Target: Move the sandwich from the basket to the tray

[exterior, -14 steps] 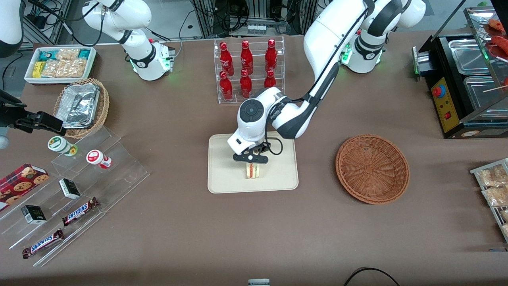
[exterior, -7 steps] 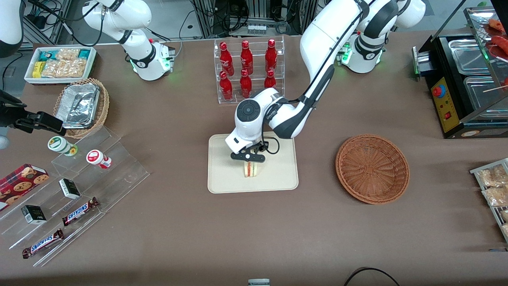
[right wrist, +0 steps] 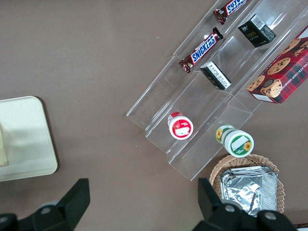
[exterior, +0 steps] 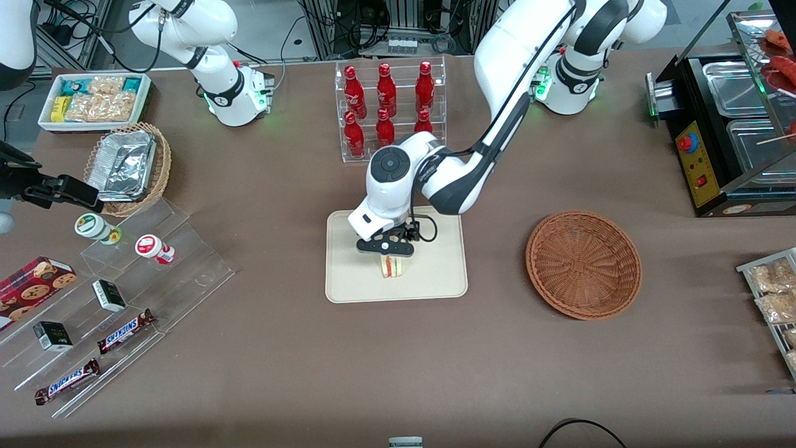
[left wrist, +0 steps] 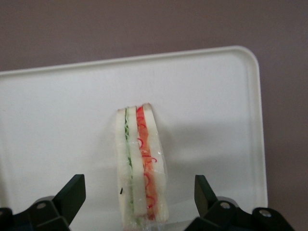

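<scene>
The flat cream-beige rectangular tray with rounded corners and a low raised rim [exterior: 348,283] lies in the middle of the brown table, and the round reddish-brown woven wicker basket [exterior: 583,264] sits well apart from it, toward the working arm's end, with nothing in it. The white left arm reaches over the tray, and its black two-finger gripper [exterior: 385,247] hangs just above the tray's middle. On the tray stands the small triangular wedge of pale white bread with red-orange and green filling, clear-wrapped: the sandwich [exterior: 391,266], resting on one edge with its layered face turned up.

In the wrist view the sandwich [left wrist: 141,166] rests on the tray [left wrist: 57,110] directly between the two black fingertips [left wrist: 72,195], and each tip stands clear of the bread with tray surface showing on both sides. The jaws are spread wide and grip nothing; the gripper [left wrist: 139,197] looks to be a little above the wedge rather than around it.

The sandwich is probably very light and soft, so it would crush under a firm squeeze, and its clear film is likely slippery. The best hold is across the two broad bread faces, low on the wedge, with gentle pressure. Balanced on a narrow edge, it could tip if nudged. With the wedge on the tray and released, the placing seems done.
</scene>
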You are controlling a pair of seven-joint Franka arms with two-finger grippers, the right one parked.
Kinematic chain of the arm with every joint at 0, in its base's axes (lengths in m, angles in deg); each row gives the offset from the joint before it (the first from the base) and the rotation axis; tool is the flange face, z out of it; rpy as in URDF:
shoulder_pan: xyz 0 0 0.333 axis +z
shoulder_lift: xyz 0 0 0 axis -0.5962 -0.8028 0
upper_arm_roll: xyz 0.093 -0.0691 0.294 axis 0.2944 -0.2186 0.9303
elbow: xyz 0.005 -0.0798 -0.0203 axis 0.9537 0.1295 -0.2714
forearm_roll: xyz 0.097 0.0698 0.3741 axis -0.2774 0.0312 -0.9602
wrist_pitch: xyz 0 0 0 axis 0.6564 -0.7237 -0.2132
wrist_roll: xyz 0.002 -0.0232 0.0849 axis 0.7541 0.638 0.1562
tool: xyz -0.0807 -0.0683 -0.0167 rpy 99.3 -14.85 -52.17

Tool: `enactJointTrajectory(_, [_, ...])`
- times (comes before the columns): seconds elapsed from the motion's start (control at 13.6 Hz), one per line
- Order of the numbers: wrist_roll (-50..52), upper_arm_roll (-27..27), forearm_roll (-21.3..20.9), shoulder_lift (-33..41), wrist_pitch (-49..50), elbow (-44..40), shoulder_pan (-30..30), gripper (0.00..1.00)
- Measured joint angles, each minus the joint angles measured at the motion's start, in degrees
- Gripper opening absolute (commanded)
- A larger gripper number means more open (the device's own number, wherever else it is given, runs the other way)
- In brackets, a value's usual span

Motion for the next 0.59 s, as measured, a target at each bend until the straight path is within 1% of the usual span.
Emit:
enactJointTrajectory(0.29, [0.5, 2.9, 0.0, 7.5, 7.2, -0.3, 1.4, 1.0])
enactJointTrajectory(0.59, [-0.6, 3.4, 0.0, 16.7, 19.1, -0.2, 8.5, 1.0])
